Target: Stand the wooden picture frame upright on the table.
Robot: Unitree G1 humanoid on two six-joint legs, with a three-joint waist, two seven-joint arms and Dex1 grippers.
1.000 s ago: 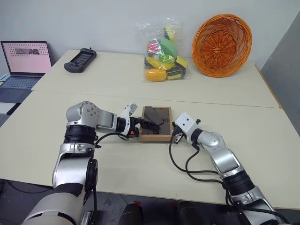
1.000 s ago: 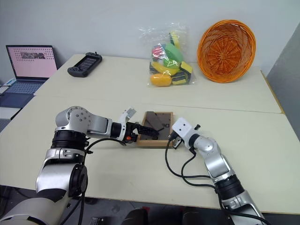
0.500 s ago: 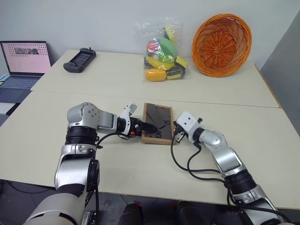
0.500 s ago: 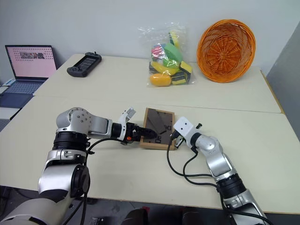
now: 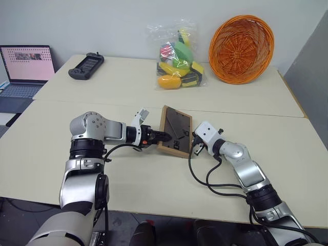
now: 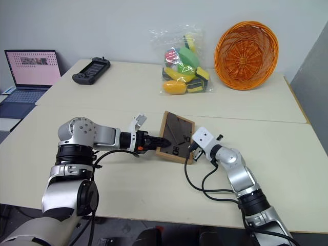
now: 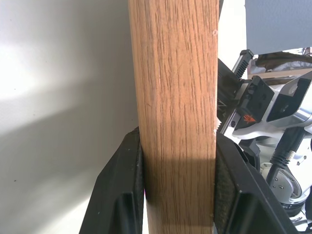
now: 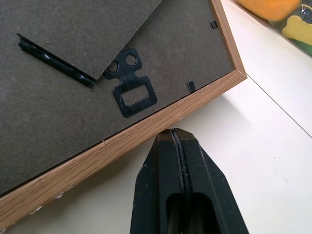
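The wooden picture frame (image 5: pixel 177 130) lies askew on the table (image 5: pixel 154 179), dark back panel facing me. My left gripper (image 5: pixel 162 137) is shut on the frame's left light-wood edge (image 7: pixel 175 97), one black finger (image 7: pixel 122 195) on each face. My right gripper (image 5: pixel 193 149) is shut and holds nothing; its closed tip (image 8: pixel 178 146) presses against the frame's right lower edge (image 8: pixel 112 146). The back's fold-out stand and black hanger (image 8: pixel 130 90) show close up. The picture side is hidden.
An orange basket (image 5: pixel 242 42) leans at the back right, beside a clear bag of colourful toys (image 5: pixel 178 56). A black handheld controller (image 5: pixel 86 65) lies at the back left. An open laptop (image 5: pixel 25 64) sits on a separate surface at far left.
The frame lay flat a second ago; it has since turned a little on the table. My left gripper closed on its left edge. The right gripper stayed shut against the right edge.
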